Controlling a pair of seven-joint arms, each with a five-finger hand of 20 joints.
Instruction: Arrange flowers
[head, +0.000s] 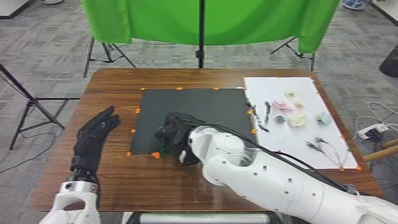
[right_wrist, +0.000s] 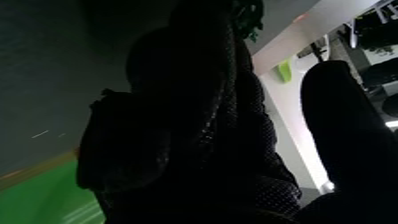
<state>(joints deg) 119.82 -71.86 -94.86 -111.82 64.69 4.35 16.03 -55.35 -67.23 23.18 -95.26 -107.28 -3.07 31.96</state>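
Right hand (head: 180, 134) and greenery: I have my right hand over the dark sheet (head: 164, 107); how far open it is, and whether it grips anything, I cannot tell. The nearest of the task's things is a tuft of green leaves (right_wrist: 251, 20), beside the end of my right hand that lies away from the wrist; contact with the glove cannot be made out. The leaves are partly hidden by my glove, so the long axis of any stem there is also undetermined. The coming move, as I judge it, turns on that axis: my right hand should match it before the leaves are settled on the sheet. To the right of my right hand, well apart from it on the white sheet (head: 318, 100), lie the pink flower (head: 282, 106), the cream flower (head: 298, 119) and the pale blue flower (head: 323, 118). The dark-tipped sprigs (head: 316, 146) lie farther round, beyond my right forearm, their stems slanting toward my side of the table. My left hand (head: 96, 131), well apart to the left, is about half open and holds nothing. My right is thus the nearer hand for leaves and flowers alike.
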